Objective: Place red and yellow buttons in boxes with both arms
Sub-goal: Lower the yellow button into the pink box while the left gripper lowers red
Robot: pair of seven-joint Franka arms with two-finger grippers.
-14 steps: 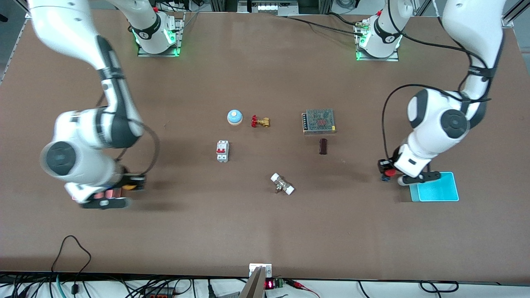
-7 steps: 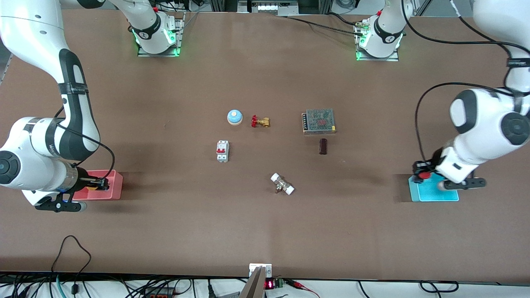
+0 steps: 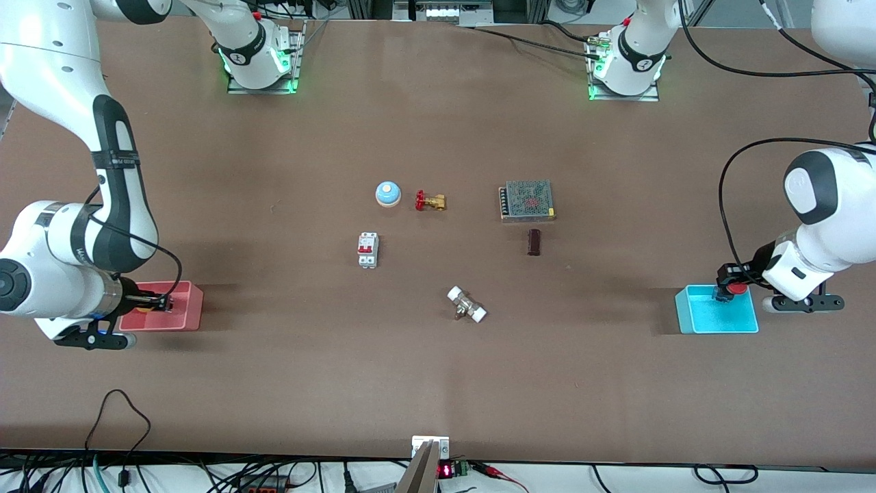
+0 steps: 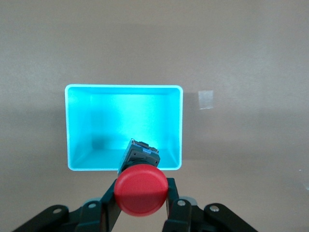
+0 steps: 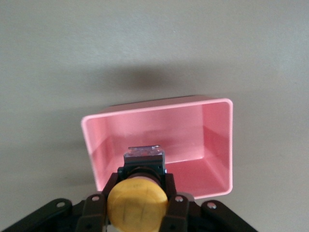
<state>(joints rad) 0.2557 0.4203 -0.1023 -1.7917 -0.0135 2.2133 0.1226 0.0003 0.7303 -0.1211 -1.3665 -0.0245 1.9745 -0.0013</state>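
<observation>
My left gripper (image 3: 729,290) is shut on the red button (image 3: 736,288) and holds it over the cyan box (image 3: 718,320) at the left arm's end of the table. In the left wrist view the red button (image 4: 141,189) sits between the fingers above the cyan box (image 4: 77,125). My right gripper (image 3: 154,303) is shut on the yellow button (image 3: 145,308) over the salmon-pink box (image 3: 188,308) at the right arm's end. In the right wrist view the yellow button (image 5: 137,203) hangs over the pink box (image 5: 212,145).
In the table's middle stand a blue dome (image 3: 387,194), a brass valve with a red handle (image 3: 430,201), a grey mesh-topped block (image 3: 526,200), a dark cylinder (image 3: 534,242), a white breaker (image 3: 368,250) and a white-ended fitting (image 3: 467,304).
Both arms swung outward toward the table's ends. The left gripper carried the red button over the cyan box; the right gripper carried the yellow button over the pink box.
</observation>
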